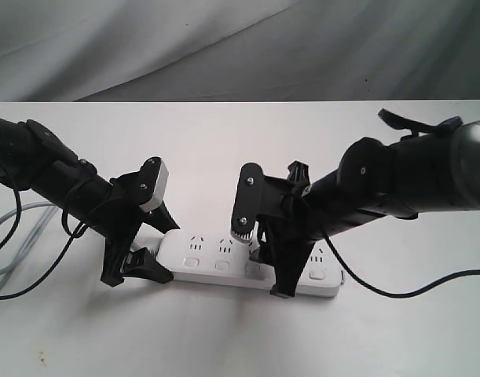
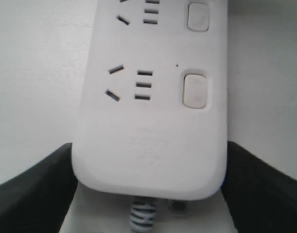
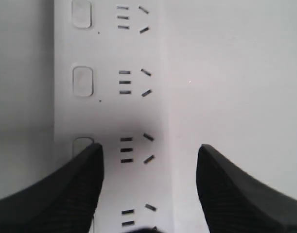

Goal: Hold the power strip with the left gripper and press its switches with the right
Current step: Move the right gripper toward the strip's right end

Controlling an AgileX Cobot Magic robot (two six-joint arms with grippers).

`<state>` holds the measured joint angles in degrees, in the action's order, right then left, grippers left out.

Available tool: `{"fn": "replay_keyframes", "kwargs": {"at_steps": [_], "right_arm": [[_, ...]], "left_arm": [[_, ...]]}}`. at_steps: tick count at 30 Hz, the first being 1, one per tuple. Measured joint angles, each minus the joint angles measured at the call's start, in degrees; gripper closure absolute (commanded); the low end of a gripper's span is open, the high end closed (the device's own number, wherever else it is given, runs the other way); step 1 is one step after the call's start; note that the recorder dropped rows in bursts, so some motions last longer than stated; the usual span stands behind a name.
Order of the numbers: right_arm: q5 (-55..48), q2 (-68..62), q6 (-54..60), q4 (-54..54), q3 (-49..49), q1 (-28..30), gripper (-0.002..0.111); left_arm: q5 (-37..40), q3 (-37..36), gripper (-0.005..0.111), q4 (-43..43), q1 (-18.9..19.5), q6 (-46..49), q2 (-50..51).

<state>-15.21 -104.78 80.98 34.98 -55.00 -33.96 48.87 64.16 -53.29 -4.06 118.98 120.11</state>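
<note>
The white power strip (image 1: 224,253) lies flat on the white table. My left gripper (image 1: 170,251) straddles its cord end, one black finger against each long side. In the left wrist view the power strip (image 2: 153,126) fills the gap of the left gripper (image 2: 148,145), and both fingers touch its edges. My right gripper (image 1: 263,263) stands open over the strip's middle. In the right wrist view the right gripper (image 3: 149,148) has one fingertip (image 3: 87,170) partly covering one of the switches (image 3: 80,141); the other finger is over bare table. More switches (image 3: 82,81) (image 2: 195,91) show uncovered.
The strip's grey cord (image 1: 16,228) loops off to the left beside the left arm's black cables (image 1: 35,279). A black cable (image 1: 412,292) trails from the right arm across the table. Grey cloth (image 1: 240,47) hangs behind the table's far edge.
</note>
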Motion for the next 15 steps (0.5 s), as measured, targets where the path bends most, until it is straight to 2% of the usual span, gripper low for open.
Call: {"fn": "replay_keyframes", "kwargs": {"at_steps": [6,15], "right_arm": [[-2.2,4.9,-0.7,0.0,0.1,0.5,0.055],[-3.6,5.2,-2.9,0.3,4.8,3.4,0.055]], "left_arm": [[0.0,0.0,0.039,0.0,0.0,0.0,0.0],[0.0,0.0,0.039,0.0,0.0,0.0,0.0]]}}
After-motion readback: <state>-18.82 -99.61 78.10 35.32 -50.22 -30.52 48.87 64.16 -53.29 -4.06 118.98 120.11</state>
